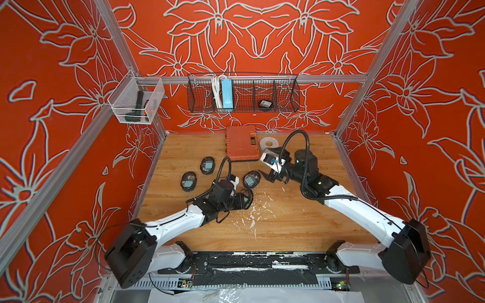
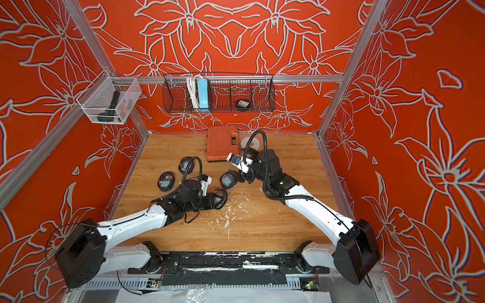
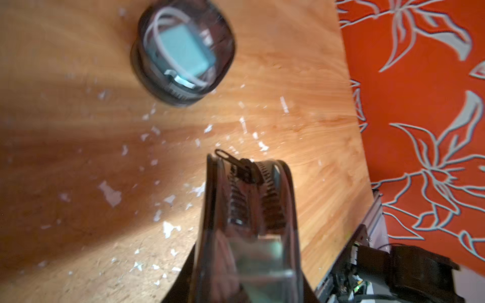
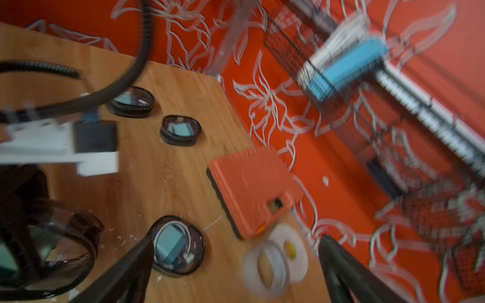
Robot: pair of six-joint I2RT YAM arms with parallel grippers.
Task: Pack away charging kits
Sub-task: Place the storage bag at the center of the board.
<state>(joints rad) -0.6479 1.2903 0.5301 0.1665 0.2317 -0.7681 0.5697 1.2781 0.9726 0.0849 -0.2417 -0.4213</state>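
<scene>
Left of the orange case [image 1: 242, 143] and nearer the robot, the leftmost pouch [image 1: 188, 181] and the second pouch [image 1: 207, 165] lie flat on the table [image 1: 288, 223]. In front of the case, the left gripper [image 1: 240, 201] is narrowly closed on the held pouch [image 3: 249, 223], which stands on edge with its zip pull [image 3: 242, 168] uppermost. The zip teeth look parted below the pull, so closing it is probably the step in hand. To do it well, the left arm should hold steady while the other pinches only the pull and draws it along the track. The middle pouch [image 1: 251, 179] lies flat just in front of the case. Beside it, the right gripper [image 1: 273, 178] is spread wide and holds nothing. Each pouch is a black-rimmed oval, and its clear face shows a teal plug [image 3: 183, 52] ringed by a white cable [image 3: 162, 28].
</scene>
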